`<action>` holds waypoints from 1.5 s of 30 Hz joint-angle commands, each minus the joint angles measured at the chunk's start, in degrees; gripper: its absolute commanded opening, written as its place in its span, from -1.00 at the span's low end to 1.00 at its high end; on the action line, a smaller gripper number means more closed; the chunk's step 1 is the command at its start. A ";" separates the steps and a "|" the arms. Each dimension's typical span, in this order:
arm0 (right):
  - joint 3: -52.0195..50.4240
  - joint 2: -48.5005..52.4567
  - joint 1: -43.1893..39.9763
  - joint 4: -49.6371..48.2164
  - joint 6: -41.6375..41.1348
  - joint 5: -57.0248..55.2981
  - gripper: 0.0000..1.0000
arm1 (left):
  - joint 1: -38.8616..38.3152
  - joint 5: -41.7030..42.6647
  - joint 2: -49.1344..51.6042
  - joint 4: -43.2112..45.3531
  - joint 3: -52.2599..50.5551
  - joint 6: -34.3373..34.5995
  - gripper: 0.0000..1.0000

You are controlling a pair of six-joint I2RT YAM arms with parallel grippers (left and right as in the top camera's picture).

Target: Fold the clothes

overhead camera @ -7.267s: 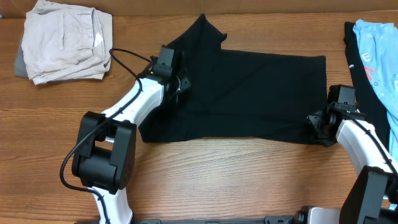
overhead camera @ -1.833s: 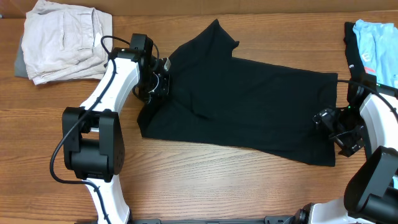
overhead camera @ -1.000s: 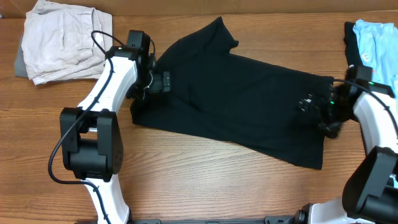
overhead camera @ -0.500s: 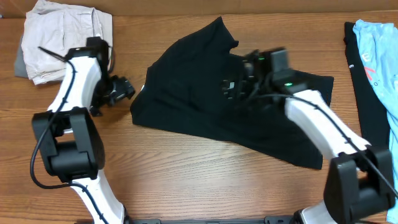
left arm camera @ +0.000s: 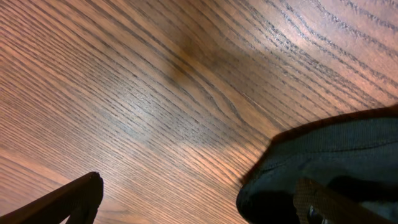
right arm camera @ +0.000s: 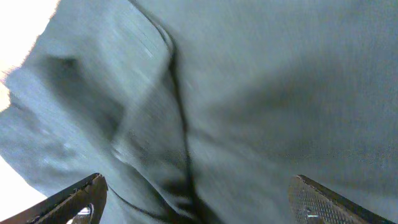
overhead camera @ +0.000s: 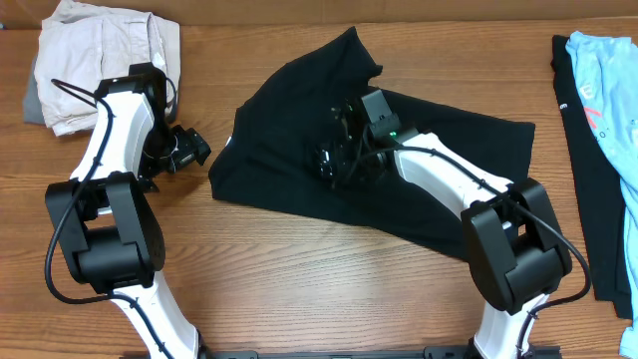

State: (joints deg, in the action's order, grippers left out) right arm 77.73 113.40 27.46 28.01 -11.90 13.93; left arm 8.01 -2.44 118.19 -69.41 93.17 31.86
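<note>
Wooden table (overhead camera: 299,289); black T-shirt (overhead camera: 279,130) lies rumpled, seemingly unheld.

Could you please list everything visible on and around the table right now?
black T-shirt: one, black, spread out rumpled at the table's middle
beige folded garment: one, beige, far left corner
grey cloth: one edge showing, grey, under the beige garment
light-blue shirt: one, light blue with red print, right edge
dark garment: one, black, under the light-blue shirt
table: one, brown wood grain
left gripper: one, black, open above bare wood beside the T-shirt's left edge
right gripper: one, black, open over the T-shirt's middle
</note>
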 commanded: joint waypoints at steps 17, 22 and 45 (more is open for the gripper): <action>3.41 5.55 5.38 -3.34 2.93 -6.03 0.63 | 0.20 -0.70 0.22 0.24 1.09 0.92 1.00; 3.41 5.57 5.38 -3.54 2.71 -6.08 0.07 | 0.22 -0.72 0.20 0.37 1.07 0.94 1.00; 21.07 5.55 4.35 8.31 1.25 -17.75 -0.93 | 0.22 -0.72 0.22 0.83 1.07 0.92 1.00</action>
State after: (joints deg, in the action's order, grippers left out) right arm 94.80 119.17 32.49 35.29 -10.50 2.37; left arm 8.01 -2.44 118.19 -68.60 93.17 31.86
